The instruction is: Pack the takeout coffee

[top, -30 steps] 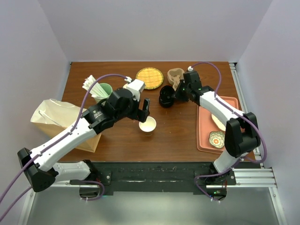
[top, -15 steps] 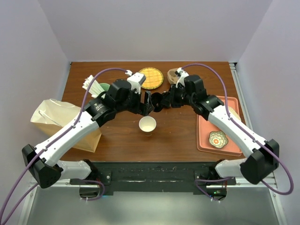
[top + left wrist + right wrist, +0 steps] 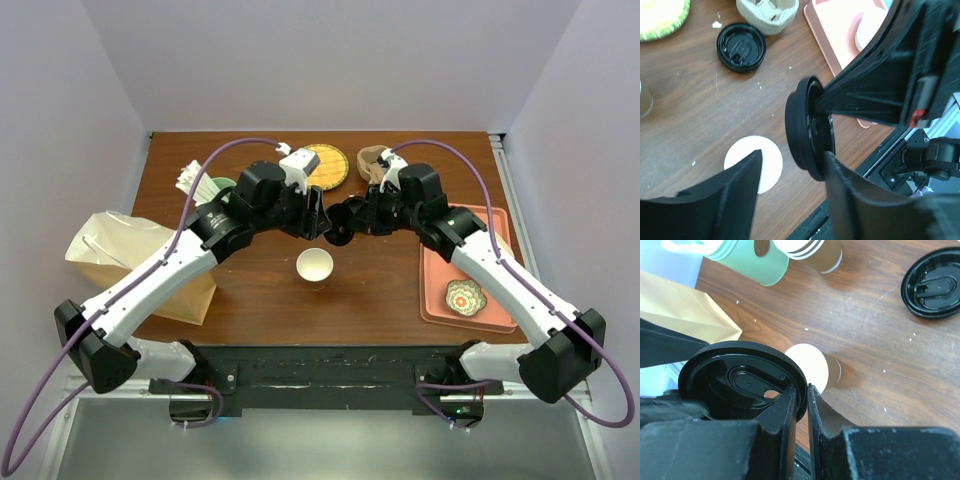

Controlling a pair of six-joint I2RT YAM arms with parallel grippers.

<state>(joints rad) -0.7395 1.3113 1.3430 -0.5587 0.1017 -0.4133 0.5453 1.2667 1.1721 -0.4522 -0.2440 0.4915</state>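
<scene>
The takeout coffee cup stands upright and uncovered at the table's middle, its white inside showing. Just behind it and above the table, my right gripper is shut on the rim of a black lid, held on edge. My left gripper faces it from the left. Its jaws stand open round the same lid: one finger touches the rim, the other finger is apart from it.
A second black lid lies flat on the table. Behind are a pale green cup of sticks, a yellow woven mat and a pulp carrier. A paper bag lies left, a pink tray right.
My right arm lifted the lid higher. My left gripper moved slightly toward the lid, and its jaws narrowed.
</scene>
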